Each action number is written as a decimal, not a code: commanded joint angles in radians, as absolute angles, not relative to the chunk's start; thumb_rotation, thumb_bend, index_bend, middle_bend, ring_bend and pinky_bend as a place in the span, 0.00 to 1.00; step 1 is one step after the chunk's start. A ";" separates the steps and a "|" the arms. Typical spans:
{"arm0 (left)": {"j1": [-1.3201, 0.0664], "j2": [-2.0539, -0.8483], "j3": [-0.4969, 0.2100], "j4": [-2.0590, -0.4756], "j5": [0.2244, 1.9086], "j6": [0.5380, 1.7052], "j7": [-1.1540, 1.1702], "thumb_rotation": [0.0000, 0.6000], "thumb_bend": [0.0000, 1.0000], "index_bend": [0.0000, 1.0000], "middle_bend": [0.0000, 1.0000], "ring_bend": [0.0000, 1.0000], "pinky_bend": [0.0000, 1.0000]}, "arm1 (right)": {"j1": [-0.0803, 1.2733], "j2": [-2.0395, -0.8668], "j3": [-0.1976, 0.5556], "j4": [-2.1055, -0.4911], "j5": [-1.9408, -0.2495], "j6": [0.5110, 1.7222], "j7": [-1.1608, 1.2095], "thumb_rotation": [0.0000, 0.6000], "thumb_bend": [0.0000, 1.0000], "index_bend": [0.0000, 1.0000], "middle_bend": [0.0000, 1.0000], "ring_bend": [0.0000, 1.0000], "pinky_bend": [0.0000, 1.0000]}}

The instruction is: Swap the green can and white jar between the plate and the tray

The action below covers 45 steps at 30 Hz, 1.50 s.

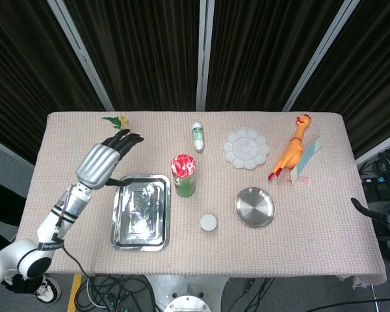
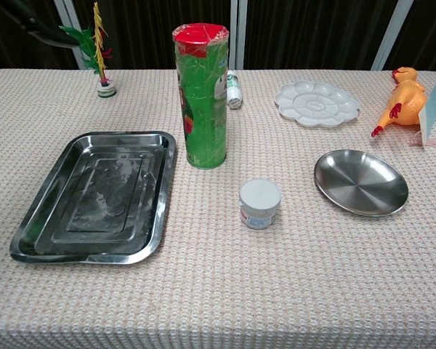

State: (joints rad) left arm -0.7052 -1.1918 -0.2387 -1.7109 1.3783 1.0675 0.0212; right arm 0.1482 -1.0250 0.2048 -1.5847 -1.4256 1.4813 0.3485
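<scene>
— Where does the can point(image 2: 200, 94) stand?

— Upright on the cloth, long axis vertical, red lid up, just beside the tray's point(image 2: 94, 195) far right corner. It sits on neither tray nor plate point(image 2: 360, 182).

— And the jar point(image 2: 260, 203)?

— Also upright, white lid up, on the cloth between tray and plate, nearer the table's front edge than the can. Both tray and plate hold nothing (the tray's long axis runs front to back).

— What lies around them?

— Behind the can, a small bottle point(image 1: 197, 136) lies on its side, long axis front to back. A white palette point(image 1: 246, 147) rests behind the plate, a rubber chicken point(image 1: 292, 153) and a card point(image 1: 307, 161) at the far right, a little plant point(image 2: 99, 53) at the far left corner.

— The hands?

— The left hand point(image 1: 104, 160) hangs above the cloth left of the tray, near the plant, fingers spread and pointing away toward the curtain, holding nothing. The right hand point(image 1: 370, 212) shows as a white hand with dark fingers just off the table's right edge; they are straight and open.

— Anything between can and plate?

— Only bare cloth, with the jar just off that line.
</scene>
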 commanded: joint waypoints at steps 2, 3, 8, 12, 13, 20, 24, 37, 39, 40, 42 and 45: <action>-0.791 -1.212 -0.275 -1.721 1.383 0.975 -0.011 1.00 0.10 0.11 0.10 0.04 0.24 | 0.156 -1.019 0.206 -1.606 -1.436 1.481 0.327 1.00 0.10 0.00 0.00 0.00 0.00; -0.806 -1.218 -0.278 -1.720 1.380 0.956 -0.015 1.00 0.10 0.11 0.10 0.04 0.23 | 0.158 -1.018 0.206 -1.608 -1.436 1.478 0.325 1.00 0.10 0.00 0.00 0.00 0.00; -0.885 -1.261 -0.277 -1.706 1.373 0.865 -0.001 1.00 0.10 0.11 0.10 0.03 0.20 | 0.164 -1.020 0.206 -1.607 -1.431 1.466 0.327 1.00 0.10 0.00 0.00 0.00 0.00; -0.930 -1.301 -0.279 -1.680 1.353 0.828 0.027 1.00 0.10 0.11 0.10 0.03 0.20 | 0.165 -1.022 0.203 -1.602 -1.435 1.466 0.332 1.00 0.10 0.00 0.00 0.00 0.00; -0.939 -1.314 -0.281 -1.668 1.349 0.826 0.033 1.00 0.10 0.11 0.10 0.03 0.20 | 0.165 -1.022 0.202 -1.601 -1.436 1.466 0.333 1.00 0.10 0.00 0.00 0.00 0.00; -0.996 -1.381 -0.287 -1.566 1.296 0.787 0.061 1.00 0.10 0.11 0.10 0.02 0.20 | 0.158 -1.018 0.200 -1.590 -1.437 1.474 0.353 1.00 0.10 0.00 0.00 0.00 0.00; -1.010 -1.392 -0.280 -1.535 1.267 0.765 0.066 1.00 0.10 0.11 0.10 0.02 0.20 | 0.157 -1.019 0.197 -1.579 -1.436 1.472 0.365 1.00 0.10 0.00 0.00 0.00 0.00; -1.026 -1.412 -0.253 -1.507 1.264 0.786 0.107 1.00 0.16 0.37 0.34 0.29 0.53 | 0.160 -1.033 0.196 -1.562 -1.422 1.460 0.368 1.00 0.11 0.00 0.00 0.00 0.00; -1.025 -1.415 -0.252 -1.506 1.264 0.793 0.108 1.00 0.16 0.40 0.38 0.33 0.57 | 0.160 -1.034 0.196 -1.562 -1.421 1.459 0.367 1.00 0.11 0.00 0.00 0.00 0.00; -1.025 -1.414 -0.253 -1.509 1.262 0.795 0.106 1.00 0.16 0.42 0.40 0.35 0.58 | 0.160 -1.034 0.196 -1.561 -1.420 1.459 0.366 1.00 0.11 0.00 0.00 0.00 0.00; -1.024 -1.409 -0.253 -1.515 1.262 0.800 0.102 1.00 0.17 0.44 0.43 0.38 0.61 | 0.160 -1.035 0.197 -1.562 -1.418 1.459 0.366 1.00 0.11 0.00 0.00 0.00 0.00; -1.022 -1.389 -0.255 -1.537 1.272 0.809 0.097 1.00 0.18 0.48 0.45 0.40 0.63 | 0.159 -1.034 0.199 -1.563 -1.416 1.459 0.368 1.00 0.11 0.00 0.00 0.00 0.00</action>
State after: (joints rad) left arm -1.0227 -1.3957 -0.2541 -1.5300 1.2680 0.8044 0.0995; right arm 0.1595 -1.0340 0.1990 -1.5635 -1.4160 1.4593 0.3680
